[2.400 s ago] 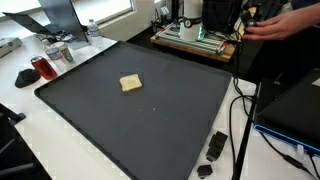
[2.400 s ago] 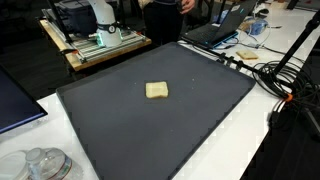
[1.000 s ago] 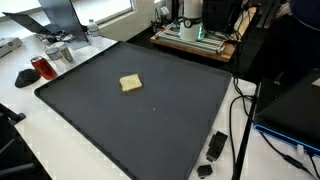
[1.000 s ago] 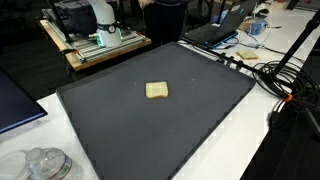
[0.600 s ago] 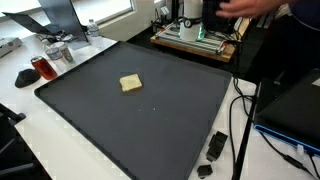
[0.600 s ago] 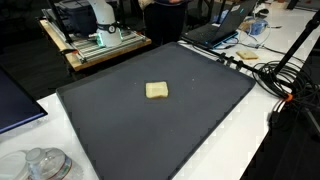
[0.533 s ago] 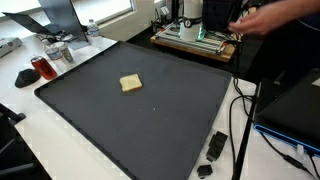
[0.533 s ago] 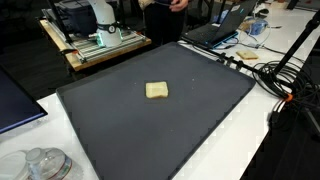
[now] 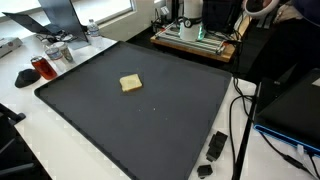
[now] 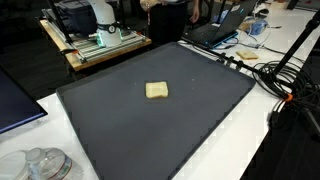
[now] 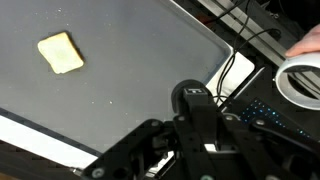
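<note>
One tan slice of bread (image 11: pixel 60 53) lies on the dark mat (image 11: pixel 150 40), well up and left of the gripper (image 11: pixel 196 108) in the wrist view, its slightly longer side running across the picture; the fingers are closed or nearly closed, but we cannot tell whether there is a small gap between them. The bread has not moved since earlier, but a person's hand (image 11: pixel 308 42) now holds a VR controller (image 11: pixel 300 80) beyond the mat
</note>
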Robot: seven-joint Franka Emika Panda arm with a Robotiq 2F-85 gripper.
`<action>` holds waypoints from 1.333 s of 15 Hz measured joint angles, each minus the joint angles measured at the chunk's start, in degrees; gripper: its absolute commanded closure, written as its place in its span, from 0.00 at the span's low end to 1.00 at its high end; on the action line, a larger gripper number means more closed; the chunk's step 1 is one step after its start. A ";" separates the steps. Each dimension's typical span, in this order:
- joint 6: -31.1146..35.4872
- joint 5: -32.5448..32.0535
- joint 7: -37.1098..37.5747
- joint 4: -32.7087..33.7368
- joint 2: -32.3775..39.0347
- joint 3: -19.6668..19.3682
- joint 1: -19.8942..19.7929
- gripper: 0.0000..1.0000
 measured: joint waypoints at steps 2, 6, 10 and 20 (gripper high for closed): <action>-1.25 -0.26 0.80 4.22 4.40 -0.43 -2.36 0.93; -2.27 -3.10 5.03 12.43 13.82 -0.59 -7.19 0.94; -5.20 -5.88 8.11 17.22 20.90 -0.58 -9.27 0.78; -3.50 -3.65 8.79 19.02 26.90 -3.28 -11.16 0.95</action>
